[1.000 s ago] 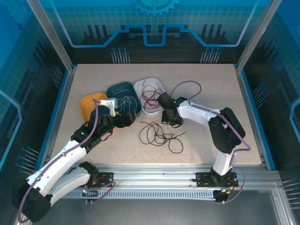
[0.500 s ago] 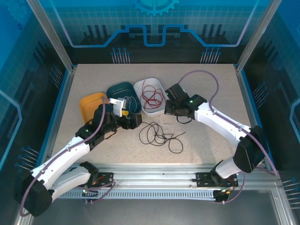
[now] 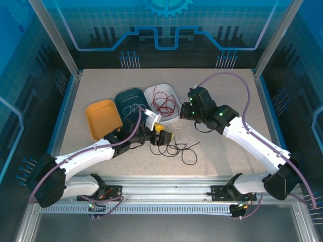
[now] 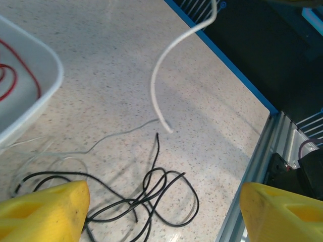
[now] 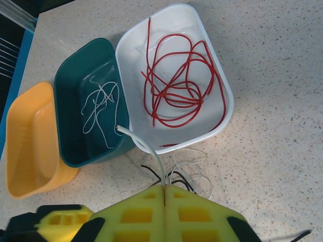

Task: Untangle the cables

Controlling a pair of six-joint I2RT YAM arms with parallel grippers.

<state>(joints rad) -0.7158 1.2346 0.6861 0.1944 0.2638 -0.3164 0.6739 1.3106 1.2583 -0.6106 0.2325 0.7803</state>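
Note:
A black cable [image 3: 174, 148] lies in a loose tangle on the table, and thin white cable loops [image 5: 194, 169] are mixed into its far side. My left gripper [image 3: 161, 137] hovers over the tangle, open, with black loops [image 4: 151, 196] on the table between its yellow fingers [image 4: 45, 212]. Above the tangle, my right gripper [image 5: 165, 189] is shut on a thicker white cable [image 5: 146, 146], whose free end hangs down toward the table. The red cable [image 5: 176, 75] lies coiled in the white tray [image 5: 222, 91]. A thin white cable [image 5: 101, 108] rests in the teal tray [image 5: 68, 80].
An orange tray [image 3: 102, 117] stands left of the teal one. The three trays crowd the left half of the table. The table's blue right edge [image 4: 227, 65] and the front metal rail [image 4: 262, 166] lie just beyond the tangle in the left wrist view.
My left gripper has swung right from the teal tray to above the black tangle, its jaws narrowing a little. The right arm has risen, staying shut.

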